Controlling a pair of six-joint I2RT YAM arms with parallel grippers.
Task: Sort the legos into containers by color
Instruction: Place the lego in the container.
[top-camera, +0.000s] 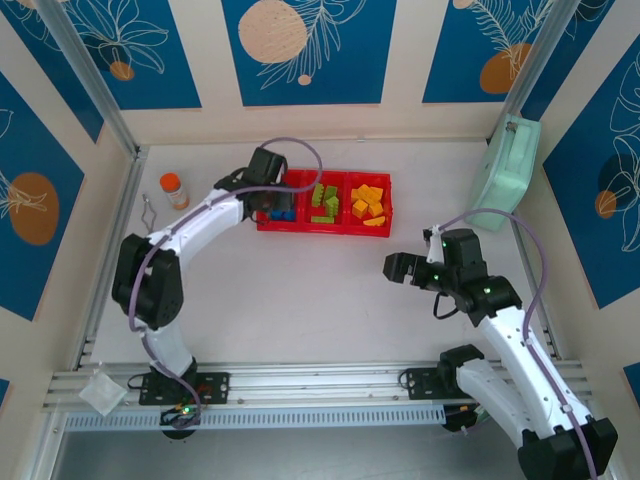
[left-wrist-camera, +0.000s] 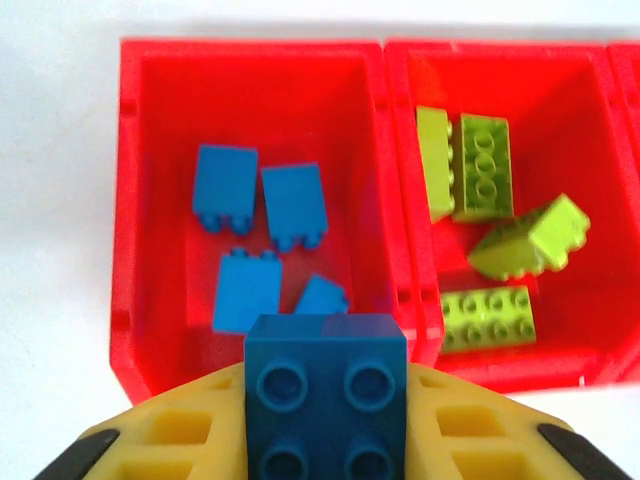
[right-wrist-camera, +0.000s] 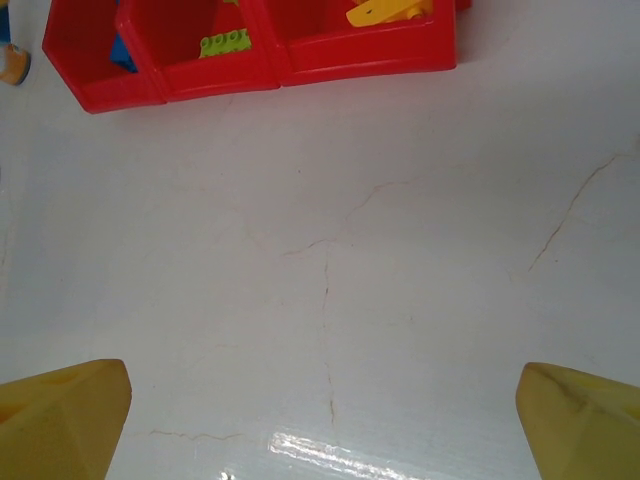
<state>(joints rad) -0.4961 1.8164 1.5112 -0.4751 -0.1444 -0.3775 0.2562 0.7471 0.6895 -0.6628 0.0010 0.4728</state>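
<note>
The blue brick (left-wrist-camera: 325, 395) is being clamped by the left claw (left-wrist-camera: 325, 440) over the near edge of the left compartment of the red tray (left-wrist-camera: 400, 260), because blue legos (left-wrist-camera: 225, 185) are lying there, while the right claw (right-wrist-camera: 320, 420) is hanging spread apart over the tabletop (right-wrist-camera: 330, 250).

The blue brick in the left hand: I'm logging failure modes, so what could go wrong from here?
1. The blue brick held by the left hand hangs over the red tray's near wall in the left wrist view. Released now, it might clip the rim and tumble onto the table.
2. The divider to the green legos is close on its right, so a bounce could put it in the wrong compartment.
</note>
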